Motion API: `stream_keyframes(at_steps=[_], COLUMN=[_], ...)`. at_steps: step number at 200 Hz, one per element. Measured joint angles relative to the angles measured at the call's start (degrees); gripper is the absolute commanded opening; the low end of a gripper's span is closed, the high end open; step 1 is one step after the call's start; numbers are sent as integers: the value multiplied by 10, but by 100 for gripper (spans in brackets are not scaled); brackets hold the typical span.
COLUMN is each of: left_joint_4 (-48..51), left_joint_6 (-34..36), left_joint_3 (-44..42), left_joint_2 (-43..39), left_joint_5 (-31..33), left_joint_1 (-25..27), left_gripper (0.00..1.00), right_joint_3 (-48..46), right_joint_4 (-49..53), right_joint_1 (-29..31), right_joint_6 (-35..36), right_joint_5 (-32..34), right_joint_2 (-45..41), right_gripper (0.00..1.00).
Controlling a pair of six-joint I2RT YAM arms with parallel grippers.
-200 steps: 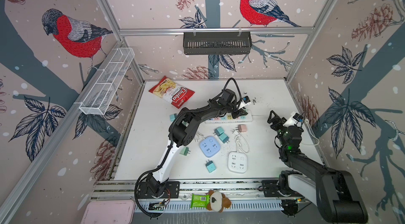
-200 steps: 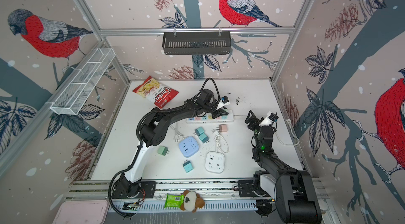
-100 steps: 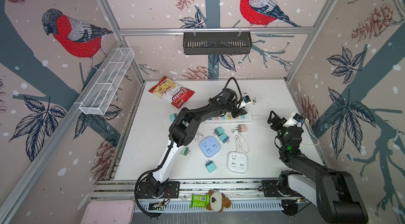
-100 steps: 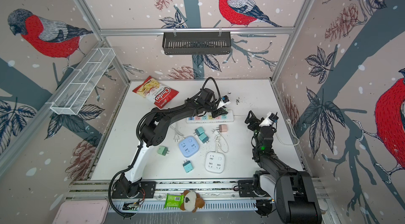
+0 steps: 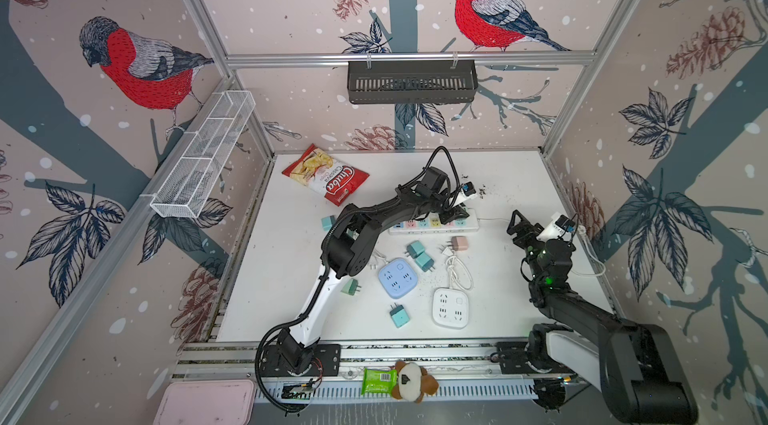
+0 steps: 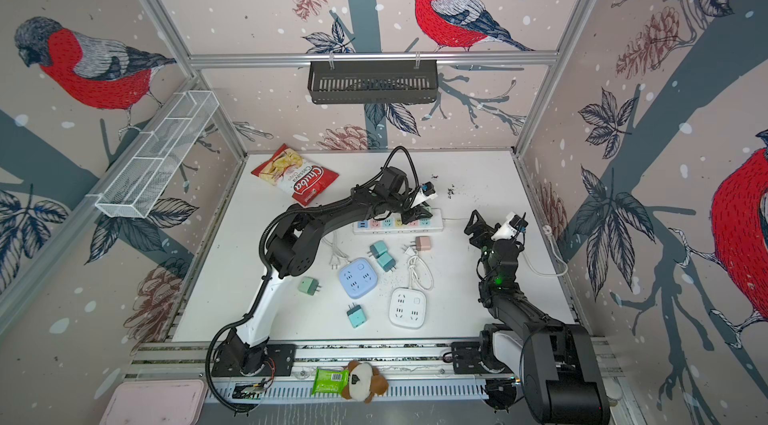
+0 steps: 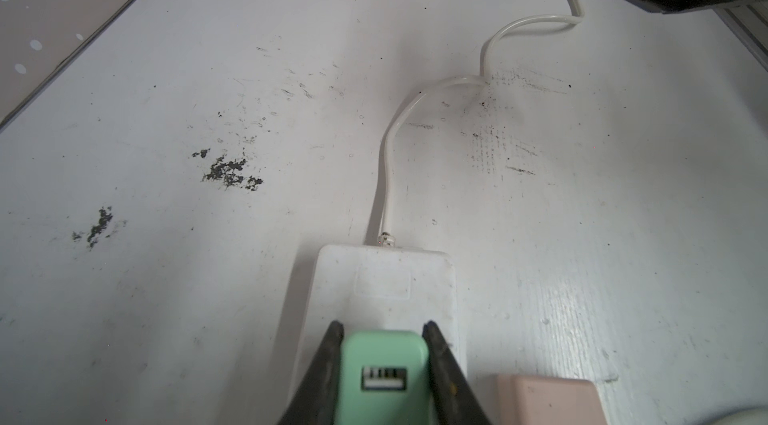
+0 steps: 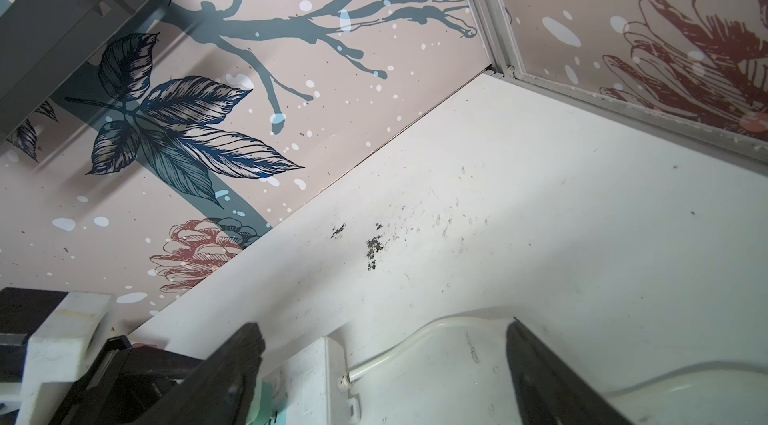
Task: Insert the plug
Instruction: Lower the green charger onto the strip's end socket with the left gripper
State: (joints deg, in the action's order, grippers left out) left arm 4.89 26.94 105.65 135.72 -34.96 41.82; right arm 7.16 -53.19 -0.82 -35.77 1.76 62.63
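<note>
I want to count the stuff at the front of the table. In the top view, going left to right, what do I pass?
Green plug → blue socket box → white socket box. The little teal plug lines up with the blue box, so I skip it.

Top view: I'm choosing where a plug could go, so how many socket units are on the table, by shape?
Long strip: 1
Square blocks: 2, a blue block and a white block
Total: 3
</note>
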Motion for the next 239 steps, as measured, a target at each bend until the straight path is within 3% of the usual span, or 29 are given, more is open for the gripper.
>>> stream_keyframes(at_steps=[79, 159, 201, 239], left_joint_4=[14, -26, -2, -6], left_joint_6=[-3, -76, -76, -74], left_joint_3=[13, -27, 18, 8], left_joint_2=[13, -2, 28, 25], left_joint_5=[-6, 23, -26, -42], left_joint_1=[0, 19, 3, -2], left_gripper=[0, 0, 0, 0], right_joint_3=[0, 0, 0, 6], right_joint_4=[0, 0, 2, 6], right_joint_1=[0, 0, 0, 0], right_joint_6=[0, 0, -1, -16], right_joint_5=[0, 0, 6, 31], right_joint_2=[-2, -2, 1, 14], right_gripper=[91, 92, 92, 93])
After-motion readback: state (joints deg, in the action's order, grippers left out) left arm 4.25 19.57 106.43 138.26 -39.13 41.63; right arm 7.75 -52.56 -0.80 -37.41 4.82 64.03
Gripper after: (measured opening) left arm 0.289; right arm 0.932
